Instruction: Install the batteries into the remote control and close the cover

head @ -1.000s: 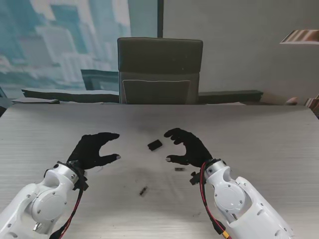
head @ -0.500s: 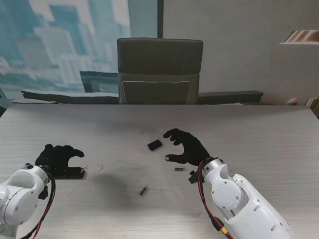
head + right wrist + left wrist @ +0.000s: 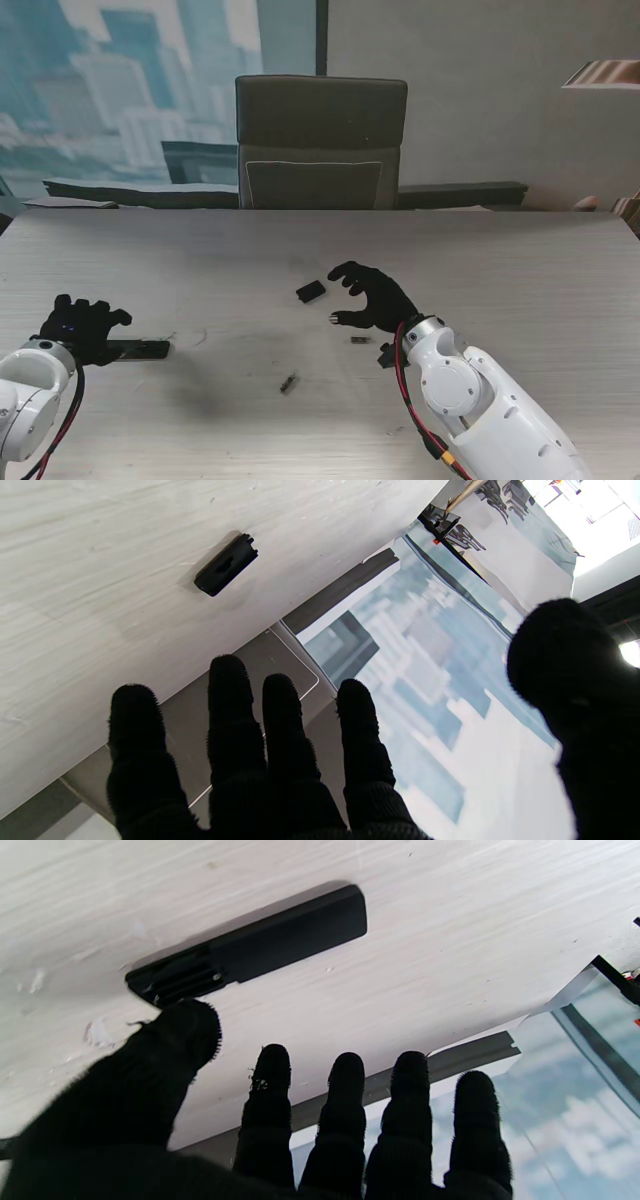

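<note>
1. The left hand (image 3: 80, 326) has its black-gloved fingers (image 3: 345, 1100) spread and straight, with nothing held between them; its wrist view shows the thumb (image 3: 185, 1035) tip just beside the ribbed end of the remote control (image 3: 250, 947), though whether it touches cannot be told
2. The remote control (image 3: 140, 350) lies flat on the table (image 3: 520, 270) far on the left, a long dark bar stretching from the left hand toward the middle
3. The right hand (image 3: 378, 298) is likewise unclenched, thumb (image 3: 565, 665) held wide from the four fingers (image 3: 280, 720), grasping nothing; it hovers near the table's centre
4. The battery cover (image 3: 311, 291), a small dark rectangle, lies on the table just left of the right hand's fingertips and apart from them; it shows again in the right wrist view (image 3: 226, 565), beyond the fingers
5. A small battery (image 3: 359, 340) lies nearer to me than the right hand, close by its wrist; another small dark piece (image 3: 288, 383) lies nearer still, left of the right forearm, too small to identify surely
6. A dark office chair (image 3: 320, 140) stands behind the far edge of the table
</note>
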Robot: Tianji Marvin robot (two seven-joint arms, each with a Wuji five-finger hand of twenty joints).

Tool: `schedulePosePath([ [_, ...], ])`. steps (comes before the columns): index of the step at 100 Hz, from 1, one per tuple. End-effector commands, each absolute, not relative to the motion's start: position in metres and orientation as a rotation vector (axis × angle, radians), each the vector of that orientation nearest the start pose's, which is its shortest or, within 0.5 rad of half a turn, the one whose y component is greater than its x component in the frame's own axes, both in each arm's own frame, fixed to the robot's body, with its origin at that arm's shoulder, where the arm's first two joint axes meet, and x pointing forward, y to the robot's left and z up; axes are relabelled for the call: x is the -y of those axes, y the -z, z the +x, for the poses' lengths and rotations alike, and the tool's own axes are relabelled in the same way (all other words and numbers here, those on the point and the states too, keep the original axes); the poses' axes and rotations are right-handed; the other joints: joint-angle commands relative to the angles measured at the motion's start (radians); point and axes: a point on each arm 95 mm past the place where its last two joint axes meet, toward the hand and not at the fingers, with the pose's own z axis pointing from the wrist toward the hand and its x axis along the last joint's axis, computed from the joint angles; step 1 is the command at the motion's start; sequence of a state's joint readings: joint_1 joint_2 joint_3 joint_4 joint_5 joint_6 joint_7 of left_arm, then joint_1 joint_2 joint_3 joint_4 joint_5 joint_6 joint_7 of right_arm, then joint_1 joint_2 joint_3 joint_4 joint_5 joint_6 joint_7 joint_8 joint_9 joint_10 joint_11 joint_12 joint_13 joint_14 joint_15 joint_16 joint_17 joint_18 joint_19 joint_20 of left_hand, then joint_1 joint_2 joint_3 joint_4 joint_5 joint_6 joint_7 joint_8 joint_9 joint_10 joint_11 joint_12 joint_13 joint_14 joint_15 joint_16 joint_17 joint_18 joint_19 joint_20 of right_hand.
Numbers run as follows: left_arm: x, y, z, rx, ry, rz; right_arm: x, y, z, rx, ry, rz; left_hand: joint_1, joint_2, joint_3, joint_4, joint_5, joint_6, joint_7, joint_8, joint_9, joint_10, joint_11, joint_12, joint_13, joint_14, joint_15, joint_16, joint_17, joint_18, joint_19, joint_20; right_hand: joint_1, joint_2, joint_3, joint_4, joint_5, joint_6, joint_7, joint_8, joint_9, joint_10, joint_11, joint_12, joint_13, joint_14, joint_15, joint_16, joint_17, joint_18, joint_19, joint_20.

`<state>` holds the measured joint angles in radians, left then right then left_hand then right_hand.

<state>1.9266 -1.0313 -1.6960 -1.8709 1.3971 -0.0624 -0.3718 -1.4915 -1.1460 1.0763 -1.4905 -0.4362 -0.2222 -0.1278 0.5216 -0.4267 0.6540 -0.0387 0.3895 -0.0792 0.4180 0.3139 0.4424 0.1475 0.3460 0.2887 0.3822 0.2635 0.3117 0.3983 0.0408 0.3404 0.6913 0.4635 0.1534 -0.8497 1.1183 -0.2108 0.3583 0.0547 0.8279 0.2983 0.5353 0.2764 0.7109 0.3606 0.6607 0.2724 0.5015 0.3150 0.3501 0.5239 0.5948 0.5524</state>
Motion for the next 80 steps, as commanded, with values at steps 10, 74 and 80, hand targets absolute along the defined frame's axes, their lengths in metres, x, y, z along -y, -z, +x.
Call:
schedulePosePath([
  [10, -0.153, 0.317, 0.335, -1.710, 0.671, -1.183, -0.054, 0.341, 0.401, 1.469, 2.399, -1.864, -0.034, -0.064, 0.066, -0.027, -0.078, 0.024, -0.029, -0.034, -0.048, -0.019, 0.022, 0.013, -0.025, -0.028, 0.016, 0.003, -0.021, -0.007, 0.023, -0.026, 0.003, 0.020, -0.019, 0.018, 0.017, -0.002, -0.009, -0.003, 0.010, -0.005, 0.014, 0.006, 0.019, 0.003, 0.014, 0.013, 0.008, 0.025, -0.022, 0.018],
  [74, -0.171, 0.357, 0.348, -1.754, 0.515, -1.108, -0.052, 0.342, 0.402, 1.450, 2.403, -1.921, -0.072, -0.101, 0.134, -0.050, -0.226, -0.014, -0.182, -0.134, -0.181, -0.025, 0.014, 0.006, -0.100, -0.048, 0.014, -0.008, -0.054, -0.025, 0.036, -0.050, 0.022, 0.051, -0.042, 0.026, 0.027, 0.005, -0.010, -0.002, 0.017, 0.000, 0.017, 0.008, 0.030, 0.010, 0.028, 0.017, 0.021, 0.029, -0.013, 0.025],
  [80, -0.171, 0.361, 0.348, -1.758, 0.511, -1.104, -0.052, 0.342, 0.402, 1.451, 2.404, -1.921, -0.073, -0.104, 0.140, -0.050, -0.204, -0.017, -0.170, -0.131, -0.185, -0.024, 0.018, 0.007, -0.106, -0.048, 0.014, -0.009, -0.057, -0.023, 0.036, -0.051, 0.022, 0.055, -0.043, 0.027, 0.027, 0.005, -0.010, -0.002, 0.017, -0.001, 0.018, 0.008, 0.029, 0.010, 0.029, 0.017, 0.023, 0.029, -0.012, 0.026],
])
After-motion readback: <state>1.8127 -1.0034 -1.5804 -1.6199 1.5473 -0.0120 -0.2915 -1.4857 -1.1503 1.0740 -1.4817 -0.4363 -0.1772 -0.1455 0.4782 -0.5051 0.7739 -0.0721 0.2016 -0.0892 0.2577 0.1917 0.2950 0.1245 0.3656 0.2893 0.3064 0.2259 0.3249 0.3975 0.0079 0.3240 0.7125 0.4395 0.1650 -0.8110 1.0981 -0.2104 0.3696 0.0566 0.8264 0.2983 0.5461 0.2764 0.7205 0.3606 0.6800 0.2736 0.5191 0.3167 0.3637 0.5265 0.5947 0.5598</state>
